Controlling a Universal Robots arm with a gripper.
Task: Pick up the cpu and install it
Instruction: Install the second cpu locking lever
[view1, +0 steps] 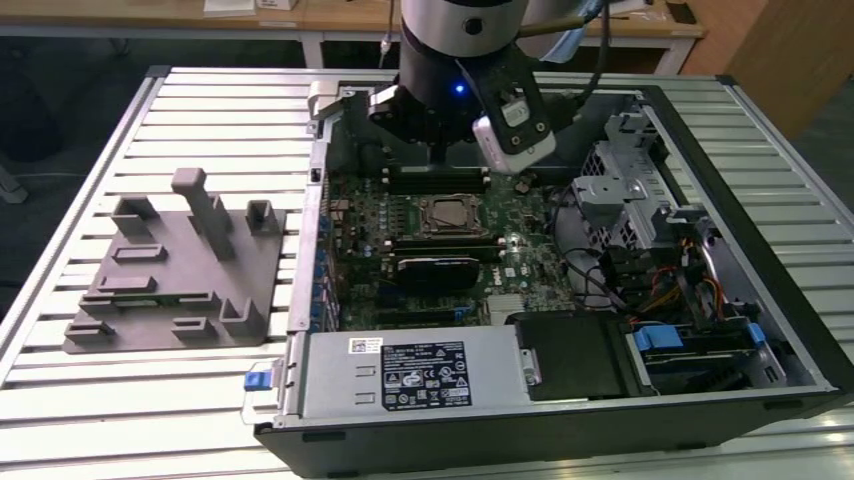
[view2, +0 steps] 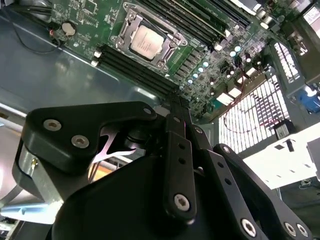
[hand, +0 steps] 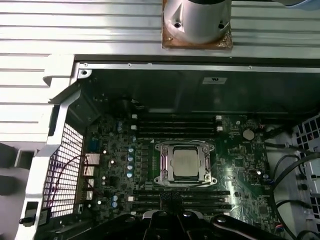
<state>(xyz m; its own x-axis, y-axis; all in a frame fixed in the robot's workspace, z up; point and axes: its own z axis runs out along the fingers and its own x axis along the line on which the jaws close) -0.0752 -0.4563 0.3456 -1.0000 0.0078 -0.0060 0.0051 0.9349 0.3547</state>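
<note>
The cpu (view1: 443, 212) is a small square chip with a pale silver top. It lies flat inside the metal-framed socket (hand: 165, 150) in the middle of the green motherboard (view1: 527, 240); both wrist views show the cpu (view2: 146, 41) (hand: 185, 162) seated there. My gripper (view2: 176, 98) hangs above the board, off to the side of the socket over the memory slots (hand: 150, 196), apart from the chip. Its black fingers are shut together with nothing between them. In the exterior view the arm's wrist (view1: 454, 90) stands over the far part of the open case.
The open computer case (view1: 747, 130) lies on a slatted metal table (view1: 147, 400). A grey fixture (view1: 174, 270) sits at the exterior view's left. A power supply (view1: 400, 375) fills the near side, with drive cages and cables (view1: 654, 240) at the right.
</note>
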